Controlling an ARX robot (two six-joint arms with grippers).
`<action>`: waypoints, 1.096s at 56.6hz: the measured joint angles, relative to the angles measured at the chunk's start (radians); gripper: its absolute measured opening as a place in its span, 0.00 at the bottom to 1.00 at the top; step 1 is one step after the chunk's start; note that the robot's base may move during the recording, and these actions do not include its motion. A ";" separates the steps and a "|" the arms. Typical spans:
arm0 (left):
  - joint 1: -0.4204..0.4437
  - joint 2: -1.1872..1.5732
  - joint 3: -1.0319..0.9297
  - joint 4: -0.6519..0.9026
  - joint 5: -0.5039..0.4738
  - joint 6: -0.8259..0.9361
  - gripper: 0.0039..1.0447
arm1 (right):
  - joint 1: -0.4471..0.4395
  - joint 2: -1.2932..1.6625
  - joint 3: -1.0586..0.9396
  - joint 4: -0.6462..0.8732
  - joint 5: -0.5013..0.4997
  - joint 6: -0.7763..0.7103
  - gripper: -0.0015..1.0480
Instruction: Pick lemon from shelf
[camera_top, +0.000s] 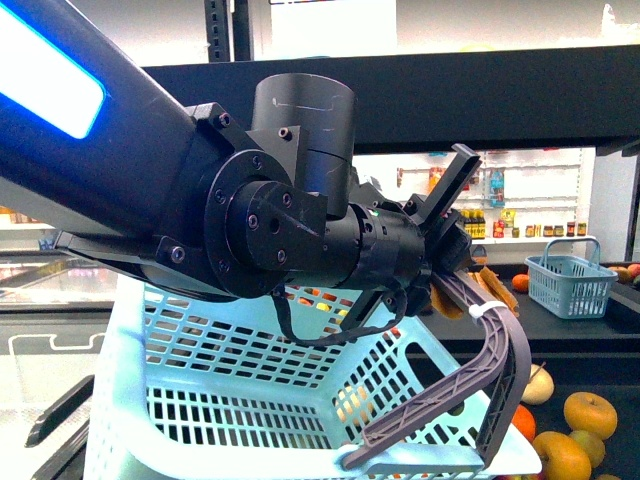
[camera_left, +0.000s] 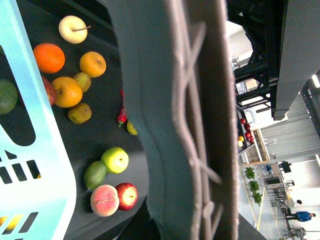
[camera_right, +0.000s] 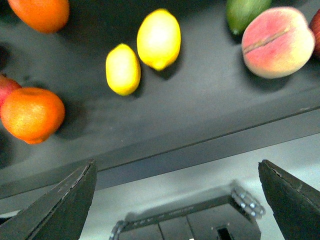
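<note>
Lemon (camera_right: 158, 39): bright plain yellow, oval, smooth skin, with a pointed nub at one end. It lies loose on the dark tray of the shelf (camera_right: 200, 115). Just beside it is a smaller yellow fruit (camera_right: 123, 69) of like shape. Near it on the same tray are an orange (camera_right: 31, 115) and a peach (camera_right: 275, 42).

Right gripper (camera_right: 175, 200): jaws spread wide and empty, hovering off the shelf's front lip, apart from the lemon.

Left gripper (camera_top: 462, 270): jaws closed on the grey handle (camera_top: 500, 360) of a pale blue basket (camera_top: 250, 400).
</note>
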 joint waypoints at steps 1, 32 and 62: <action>0.000 0.000 0.000 0.000 -0.001 0.000 0.07 | 0.002 0.018 0.010 0.000 0.003 0.001 0.93; 0.000 0.000 0.001 0.000 -0.002 0.000 0.06 | 0.092 0.495 0.380 0.029 0.203 -0.040 0.93; 0.000 0.000 0.001 0.000 -0.002 -0.001 0.06 | 0.153 0.721 0.730 -0.063 0.249 0.067 0.93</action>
